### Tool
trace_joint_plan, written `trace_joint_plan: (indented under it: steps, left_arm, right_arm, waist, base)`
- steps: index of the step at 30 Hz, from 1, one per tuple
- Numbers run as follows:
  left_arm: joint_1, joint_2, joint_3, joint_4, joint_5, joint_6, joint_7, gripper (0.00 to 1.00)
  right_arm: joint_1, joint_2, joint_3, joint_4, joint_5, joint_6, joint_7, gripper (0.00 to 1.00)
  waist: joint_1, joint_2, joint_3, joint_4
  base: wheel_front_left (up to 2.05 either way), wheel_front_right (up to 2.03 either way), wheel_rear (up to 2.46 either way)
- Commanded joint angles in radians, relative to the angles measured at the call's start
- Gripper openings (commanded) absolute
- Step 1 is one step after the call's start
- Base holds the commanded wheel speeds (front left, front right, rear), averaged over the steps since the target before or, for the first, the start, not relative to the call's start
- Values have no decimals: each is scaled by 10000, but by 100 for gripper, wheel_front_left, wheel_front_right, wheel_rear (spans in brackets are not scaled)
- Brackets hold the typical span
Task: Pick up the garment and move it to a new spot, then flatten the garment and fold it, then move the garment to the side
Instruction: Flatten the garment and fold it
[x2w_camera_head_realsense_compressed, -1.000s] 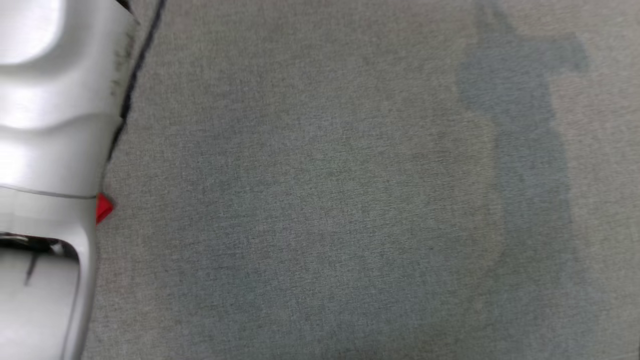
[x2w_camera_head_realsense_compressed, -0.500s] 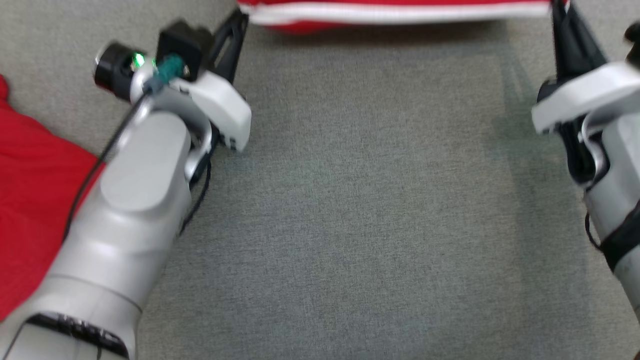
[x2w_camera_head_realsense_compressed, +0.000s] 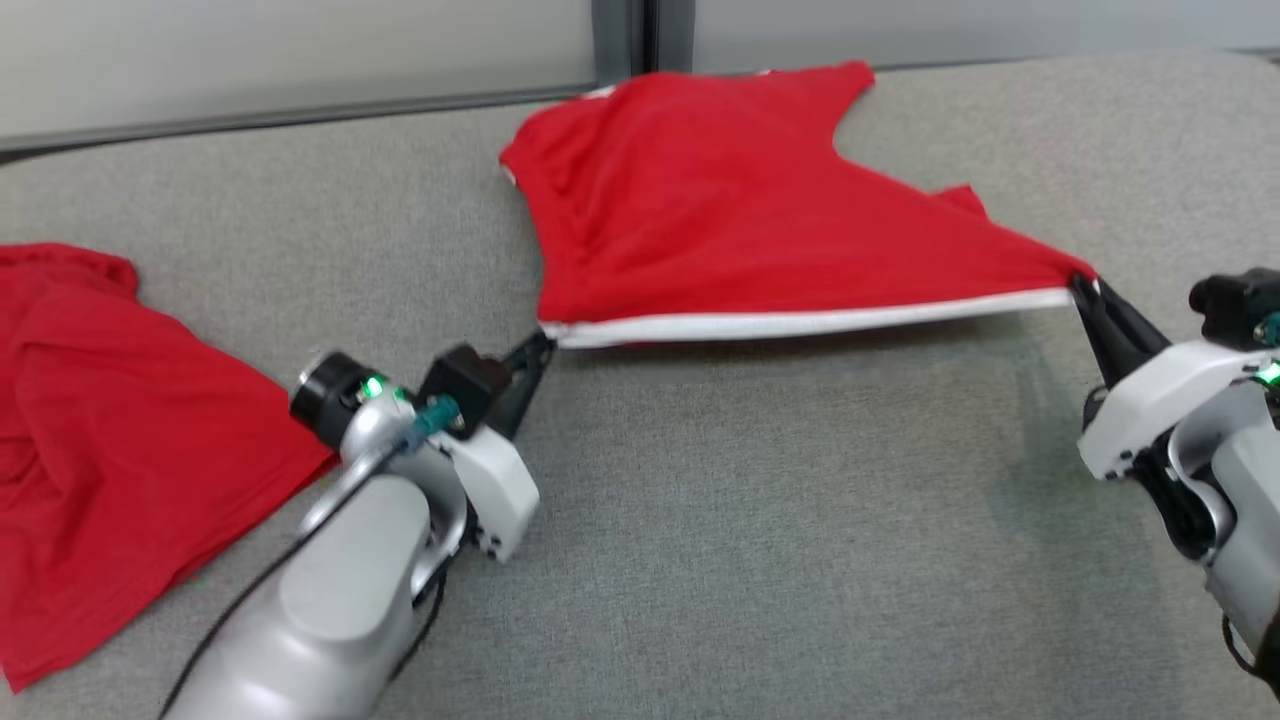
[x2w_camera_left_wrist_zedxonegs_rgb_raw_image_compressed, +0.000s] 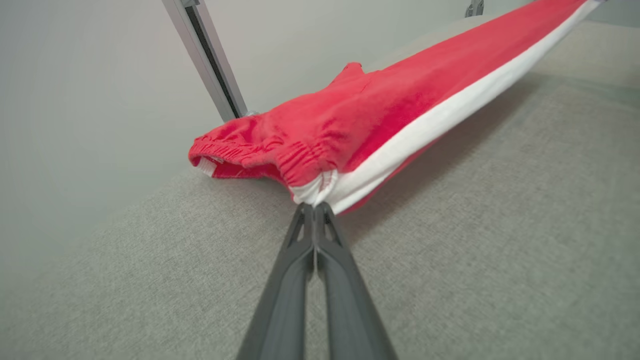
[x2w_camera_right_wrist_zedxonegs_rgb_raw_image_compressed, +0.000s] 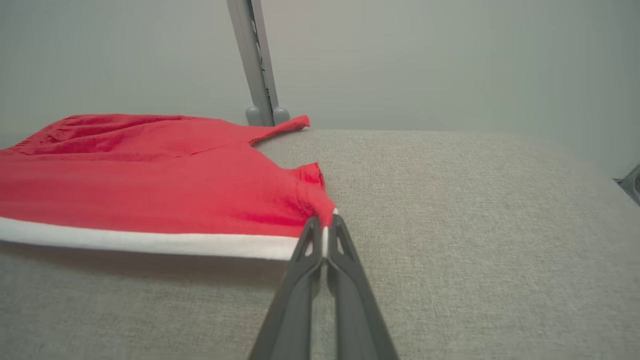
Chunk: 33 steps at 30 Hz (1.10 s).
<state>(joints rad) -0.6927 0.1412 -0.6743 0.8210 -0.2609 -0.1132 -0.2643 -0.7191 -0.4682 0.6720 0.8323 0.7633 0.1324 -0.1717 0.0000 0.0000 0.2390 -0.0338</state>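
Red shorts (x2w_camera_head_realsense_compressed: 720, 220) hang taut between the left gripper (x2w_camera_head_realsense_compressed: 541, 343) and right gripper (x2w_camera_head_realsense_compressed: 1080, 284), each clamped tight on a corner of the white-striped edge.

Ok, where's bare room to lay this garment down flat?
The broad grey surface between the left gripper and right gripper, nearer than the held garment, is bare; so is the far right corner. The left is crowded, where another red garment lies.
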Motion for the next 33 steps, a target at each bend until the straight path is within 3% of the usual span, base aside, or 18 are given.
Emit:
trace_joint_plan:
  steps: [1,9,16,25,33]
  left_arm:
    - [331,140,-19,6,18,-19,0,0]
    - [1383,243,-627,103,-44,-117,15,0]
    - [2130,511,-1420,-600,-1052,-154,799,0]
    - [2965,2309,-3013,-3359,-3099,-159,2642,0]
    - [3574,3704,-3416,-5685,-4253,-152,3969,0]
  right_arm:
    - [313,-304,220,-60,263,-29,181,0]
    - [1178,-1189,1421,-781,1318,-29,1249,0]
    - [1793,-2293,2283,-1975,2473,-29,2471,0]
    - [2520,-3940,2914,-3710,3892,-38,4317,0]
    - [3167,-5557,2964,-5230,4909,-63,6170,0]
  waist:
    - [0,0,-417,-81]
    - [0,0,-1495,-91]
    - [0,0,-2095,-77]
    - [0,0,-2491,-77]
    - [0,0,-2646,-145]
  base:
    - [0,0,0]
    - [0,0,0]
    - [0,0,0]
    - [0,0,0]
    - [0,0,0]
